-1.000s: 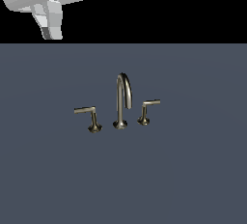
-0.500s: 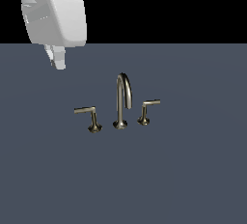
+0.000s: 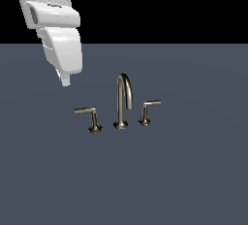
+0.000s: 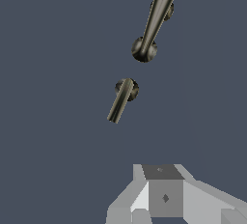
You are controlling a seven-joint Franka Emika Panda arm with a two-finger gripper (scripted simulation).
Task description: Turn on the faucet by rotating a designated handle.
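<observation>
Two levers, the handle [image 3: 88, 118] and a smaller lever [image 3: 147, 112], flank one spout [image 3: 123, 101]; gripper [image 3: 65, 79] (opening unclear) holds nothing.

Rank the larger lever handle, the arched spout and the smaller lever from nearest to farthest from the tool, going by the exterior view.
From the tool:
1. The handle, the larger lever, toward the exterior view's left, nearest.
2. The spout, in the middle.
3. The smaller lever, toward the exterior view's right, farthest.

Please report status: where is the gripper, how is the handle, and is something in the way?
Gripper above and apart from the handle, jaw state unclear. Handle untouched, arm pointing to the exterior view's left. Nothing between them; spout stands aside.
</observation>
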